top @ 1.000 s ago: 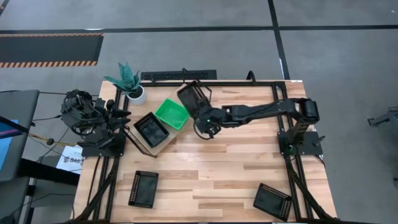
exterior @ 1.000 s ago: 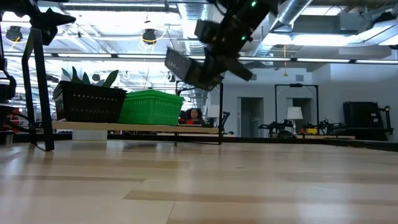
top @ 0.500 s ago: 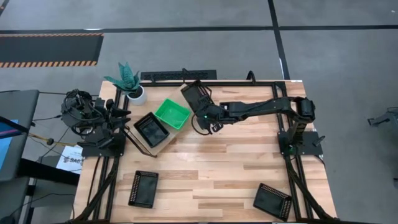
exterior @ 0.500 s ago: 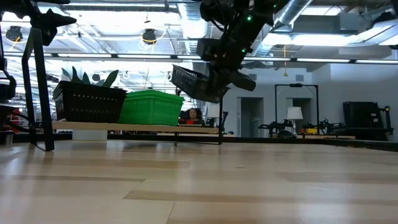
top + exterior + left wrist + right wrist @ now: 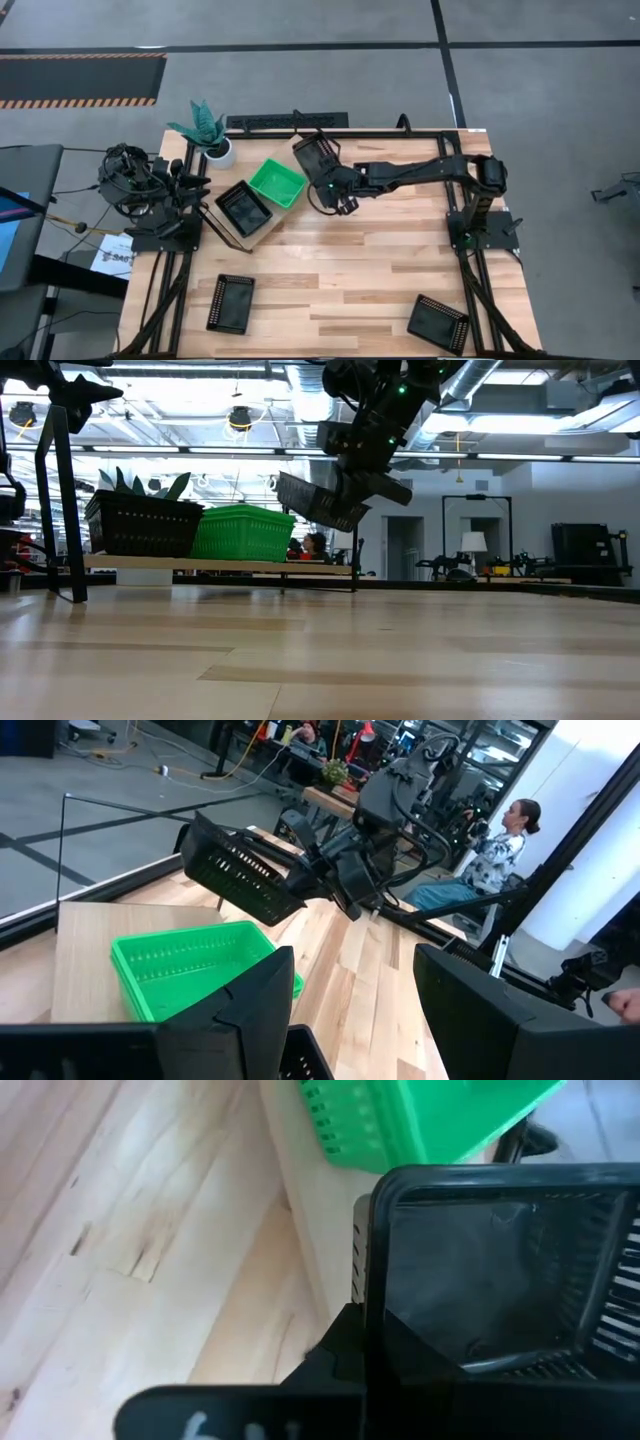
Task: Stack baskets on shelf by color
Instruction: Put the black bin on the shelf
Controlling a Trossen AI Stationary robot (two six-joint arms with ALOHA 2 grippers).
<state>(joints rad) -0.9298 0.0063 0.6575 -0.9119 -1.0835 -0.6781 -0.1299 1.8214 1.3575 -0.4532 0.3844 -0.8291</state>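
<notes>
My right gripper (image 5: 334, 190) is shut on a black basket (image 5: 315, 155) and holds it in the air beside the shelf's right end. The low view shows that basket (image 5: 315, 502) above the level of the shelf board (image 5: 220, 567). A green basket (image 5: 277, 183) and another black basket (image 5: 243, 207) stand by their bottoms on the shelf (image 5: 262, 232). Two more black baskets (image 5: 230, 302) (image 5: 438, 322) lie on the table near its near edge. My left gripper (image 5: 350, 1020) is open and waits at the table's left side. My right gripper holds the black basket by the rim of the end wall (image 5: 376, 1280) nearest the arm, coming from the table's right. The wall stands between the fingers (image 5: 345, 1345), but the gripper body hides the pads. The basket is lifted clear and tilted, reaching away from the gripper toward the shelf.
A potted plant (image 5: 205, 130) stands at the far left corner behind the shelf. Bare wooden tabletop (image 5: 380, 270) lies between the shelf and the two baskets near the front. A person (image 5: 500, 850) sits in the room beyond the table.
My right gripper has moved a little away from the shelf and come down. The black basket it holds has turned from a steep tilt to a flatter one. In the last half second it has hardly moved.
</notes>
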